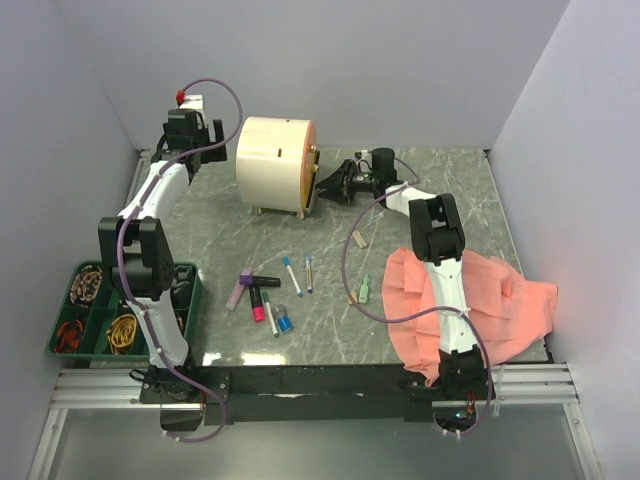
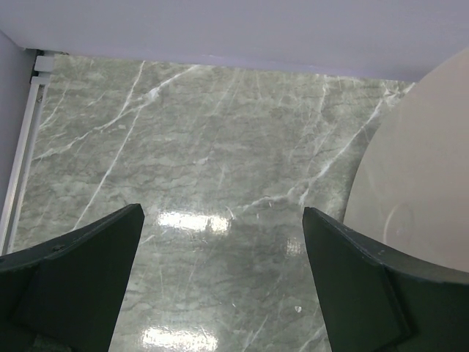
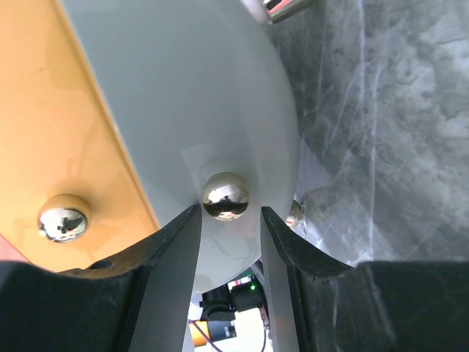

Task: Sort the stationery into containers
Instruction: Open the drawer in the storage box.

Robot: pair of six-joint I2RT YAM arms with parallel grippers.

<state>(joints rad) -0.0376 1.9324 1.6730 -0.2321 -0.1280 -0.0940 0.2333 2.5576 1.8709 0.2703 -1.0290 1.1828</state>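
The cream drum cabinet (image 1: 272, 160) lies on its side at the back of the table, its yellow-orange drawer front (image 3: 51, 110) facing right. My right gripper (image 1: 326, 185) is at that face. In the right wrist view its fingertips (image 3: 229, 213) stand on either side of a shiny round knob (image 3: 226, 196) on a pale panel, open, with a gap on the right. A second knob (image 3: 64, 218) sits on the orange drawer. A purple marker (image 1: 239, 288), a black-and-pink marker (image 1: 259, 298), blue-capped pens (image 1: 292, 275), a tan eraser (image 1: 360, 238) and a green piece (image 1: 365, 291) lie mid-table. My left gripper (image 2: 223, 213) hangs open, empty, to the left of the cabinet (image 2: 418, 183).
A green divided tray (image 1: 196, 300) with rubber bands sits at the front left beside the left arm. A salmon-pink cloth (image 1: 500, 300) lies crumpled under the right arm at the front right. Pale walls close the table at the back and both sides.
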